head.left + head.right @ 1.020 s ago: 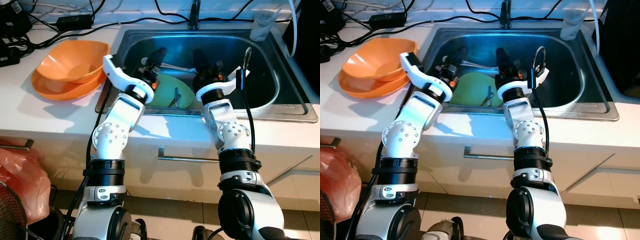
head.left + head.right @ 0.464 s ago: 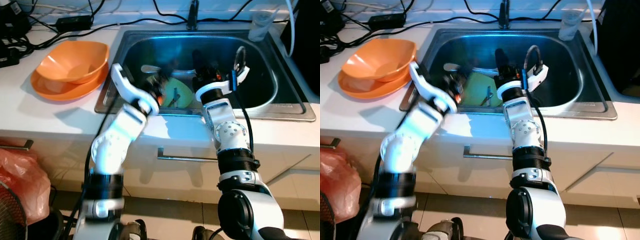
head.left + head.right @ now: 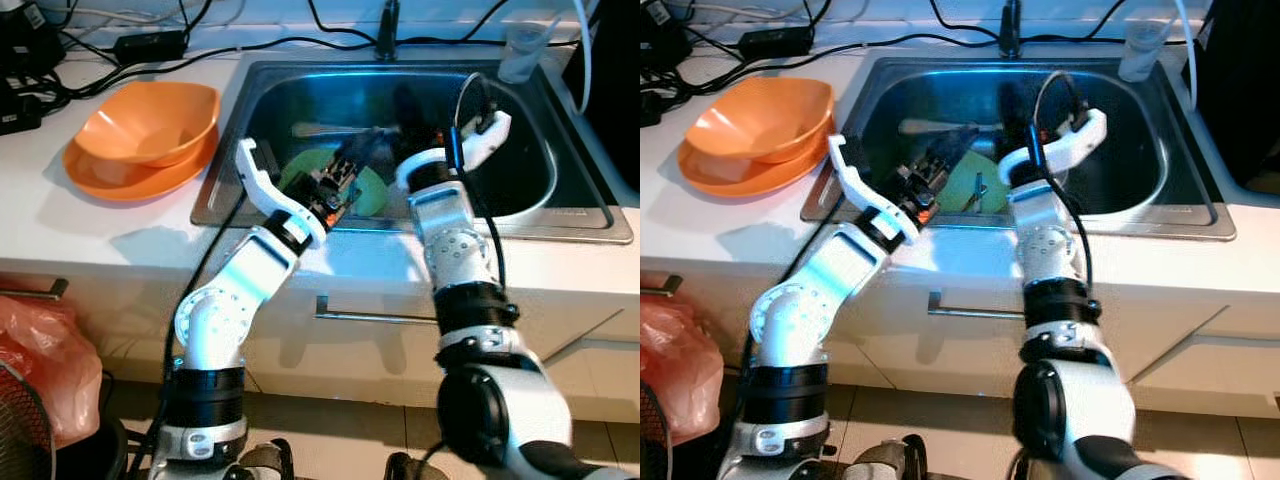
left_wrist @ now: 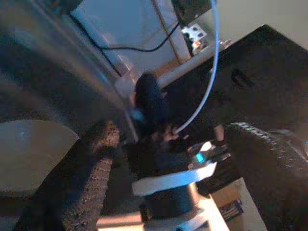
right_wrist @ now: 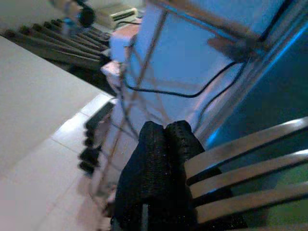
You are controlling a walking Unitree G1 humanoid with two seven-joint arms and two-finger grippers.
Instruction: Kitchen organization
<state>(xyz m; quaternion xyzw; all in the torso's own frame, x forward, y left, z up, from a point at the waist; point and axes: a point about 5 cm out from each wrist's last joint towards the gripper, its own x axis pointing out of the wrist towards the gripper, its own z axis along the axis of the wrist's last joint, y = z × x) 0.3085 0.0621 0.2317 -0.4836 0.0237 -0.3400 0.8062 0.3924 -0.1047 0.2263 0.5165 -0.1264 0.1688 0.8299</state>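
A green plate (image 3: 372, 192) lies in the steel sink (image 3: 560, 225). My left gripper (image 3: 365, 150) reaches in over the front rim and hangs above the plate, open with nothing between its fingers (image 4: 91, 178). My right gripper (image 3: 408, 110) is deeper in the sink, just behind the plate. It is shut on a metal utensil (image 5: 250, 163) with long flat tines. The utensil's pale far end (image 3: 315, 130) points toward the sink's left wall. The left wrist view has the plate (image 4: 29, 154) low beside one finger and the right wrist ahead.
Two stacked orange dishes (image 3: 150, 120) sit on the white counter left of the sink. A clear plastic cup (image 3: 522, 50) stands at the sink's back right corner, near the faucet (image 3: 388, 30). Black cables run along the back. A red bag (image 3: 40, 350) lies on the floor.
My left arm has swung right, carrying its gripper from the sink's left side to above the plate. The right wrist has rolled and lifted, and the utensil now lies more level.
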